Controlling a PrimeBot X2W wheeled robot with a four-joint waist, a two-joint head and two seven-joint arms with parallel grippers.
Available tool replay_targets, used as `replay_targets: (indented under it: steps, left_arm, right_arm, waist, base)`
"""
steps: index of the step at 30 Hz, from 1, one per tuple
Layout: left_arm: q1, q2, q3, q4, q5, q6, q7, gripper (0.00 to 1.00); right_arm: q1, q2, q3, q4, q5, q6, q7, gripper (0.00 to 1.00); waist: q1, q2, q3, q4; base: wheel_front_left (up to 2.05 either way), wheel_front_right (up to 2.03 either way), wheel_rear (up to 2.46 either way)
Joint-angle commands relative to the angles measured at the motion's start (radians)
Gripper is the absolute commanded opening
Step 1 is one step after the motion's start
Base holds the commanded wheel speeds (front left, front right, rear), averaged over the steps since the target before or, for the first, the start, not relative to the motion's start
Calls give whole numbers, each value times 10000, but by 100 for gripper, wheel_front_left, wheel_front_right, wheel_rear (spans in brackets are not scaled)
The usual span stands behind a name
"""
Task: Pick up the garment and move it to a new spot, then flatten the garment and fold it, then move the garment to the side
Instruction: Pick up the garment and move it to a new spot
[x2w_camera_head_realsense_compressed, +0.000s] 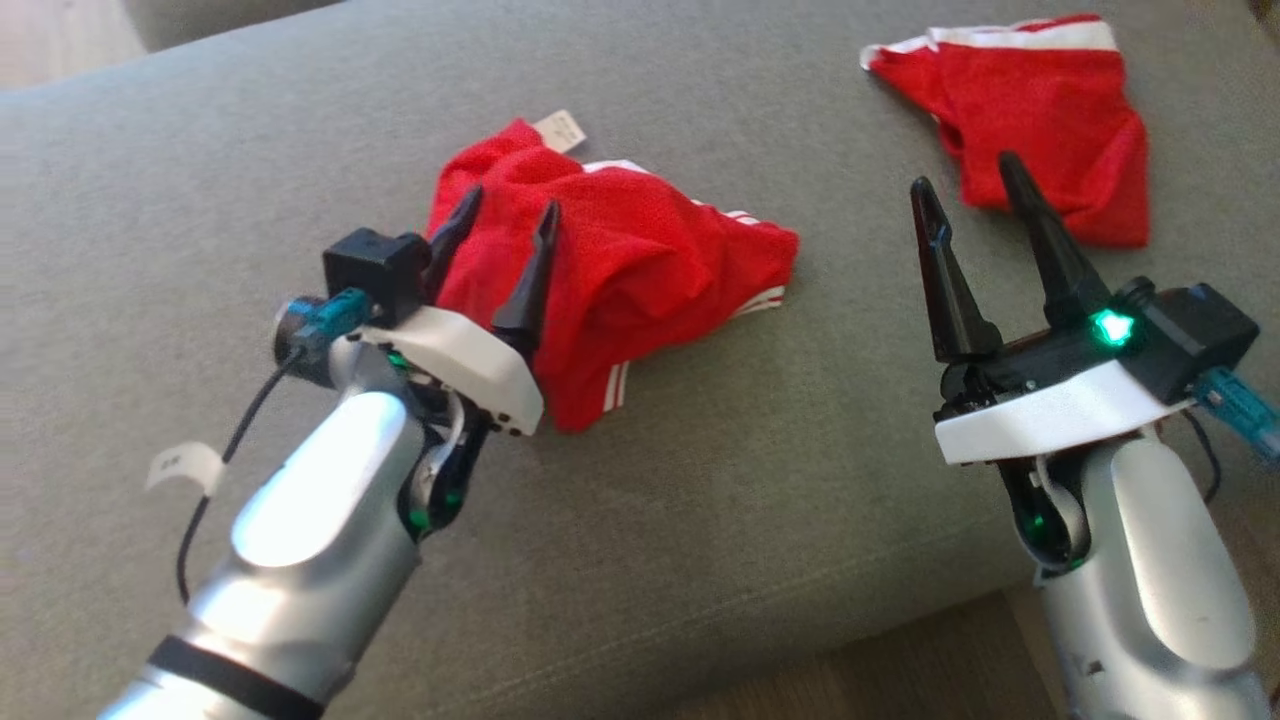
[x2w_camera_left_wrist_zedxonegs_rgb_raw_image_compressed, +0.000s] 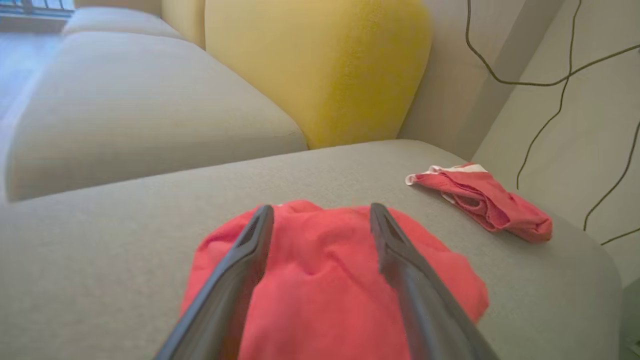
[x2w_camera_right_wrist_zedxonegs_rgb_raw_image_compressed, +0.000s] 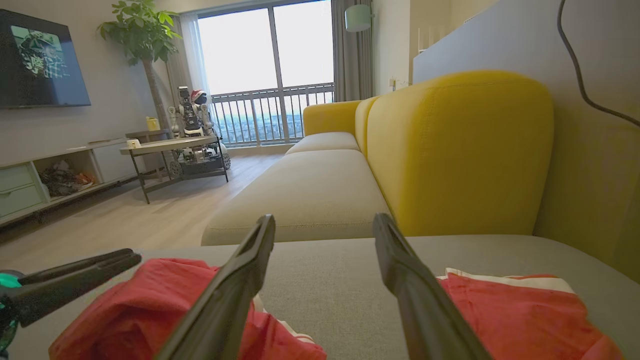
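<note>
A crumpled red garment (x2w_camera_head_realsense_compressed: 640, 270) with white stripes and a white tag lies in a heap in the middle of the grey sofa cushion (x2w_camera_head_realsense_compressed: 700, 500). My left gripper (x2w_camera_head_realsense_compressed: 509, 205) hovers over the heap's left part, open, with nothing between its fingers. In the left wrist view the garment (x2w_camera_left_wrist_zedxonegs_rgb_raw_image_compressed: 320, 280) spreads under the open left gripper (x2w_camera_left_wrist_zedxonegs_rgb_raw_image_compressed: 321, 210). My right gripper (x2w_camera_head_realsense_compressed: 964, 172) stands open to the right, above bare cushion. The right wrist view has the garment (x2w_camera_right_wrist_zedxonegs_rgb_raw_image_compressed: 150, 305) at the lower left of the open right gripper (x2w_camera_right_wrist_zedxonegs_rgb_raw_image_compressed: 324, 219).
A second red garment (x2w_camera_head_realsense_compressed: 1040, 110) with white trim lies folded at the cushion's far right, also seen as the folded garment (x2w_camera_left_wrist_zedxonegs_rgb_raw_image_compressed: 480, 200) (x2w_camera_right_wrist_zedxonegs_rgb_raw_image_compressed: 510, 315). A yellow backrest (x2w_camera_left_wrist_zedxonegs_rgb_raw_image_compressed: 320, 70) rises behind. The cushion's front edge (x2w_camera_head_realsense_compressed: 900, 620) drops to wooden floor. Cables (x2w_camera_left_wrist_zedxonegs_rgb_raw_image_compressed: 540, 85) hang on the wall.
</note>
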Motion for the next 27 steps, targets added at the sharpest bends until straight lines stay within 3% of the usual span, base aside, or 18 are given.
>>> replay_targets:
  steps: [1,7,13,18,22,27]
  left_arm:
    - [-260,401,559,-411,188,-2,-140,100]
    - [570,1383,1005,-1830,1619,201,-160,100]
    - [2416,1970,2206,-3312,2174,703,-162,100]
    - [3761,1866,2749,-3929,2707,855,-163,100]
    - [4918,1365,3484,-4290,3060,1035,-163,100]
    - [6066,631,4568,-4307,3362,735,-163,100]
  right_arm:
    - [-52,55,143,-240,-72,-4,-58,100]
    - [400,55,-111,58,-216,-4,48,100]
    - [968,55,-260,439,-398,-4,147,100]
    - [1393,55,-480,866,-670,-4,137,100]
    - [1638,55,-528,1264,-768,-4,82,100]
    - [1721,55,-678,1786,-654,-4,-2,100]
  waist:
    - [-1,0,-278,316]
    - [-1,0,-989,1053]
    - [-1,0,-1599,1604]
    - [-1,0,-1947,1956]
    - [-1,0,-2158,2169]
    - [-1,0,-2224,2378]
  base:
    - [0,0,0]
    - [0,0,0]
    - [0,0,0]
    - [0,0,0]
    - [0,0,0]
    - [0,0,0]
